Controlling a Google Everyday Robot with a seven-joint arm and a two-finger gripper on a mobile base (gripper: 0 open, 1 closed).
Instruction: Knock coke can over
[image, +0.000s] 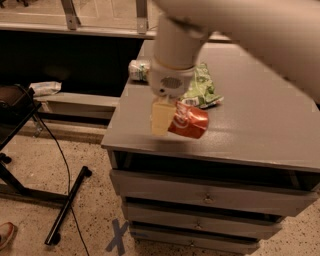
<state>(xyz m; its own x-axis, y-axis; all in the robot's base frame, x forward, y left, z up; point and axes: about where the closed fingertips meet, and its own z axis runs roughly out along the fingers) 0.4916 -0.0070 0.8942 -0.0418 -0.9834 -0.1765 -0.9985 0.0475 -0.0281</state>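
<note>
The coke can (190, 121) is red with white lettering. It is held tipped on its side above the grey cabinet top (250, 135), near the front edge. My gripper (162, 119) hangs straight down from the large white arm (175, 47). It sits right at the can's left end, holding it. The arm hides what is directly behind the gripper.
A green and white chip bag (203, 90) lies just behind the can. A pale can (138, 70) lies on its side at the cabinet's back left. Drawers are below the top. A black stand (30, 165) and cable are on the floor at left.
</note>
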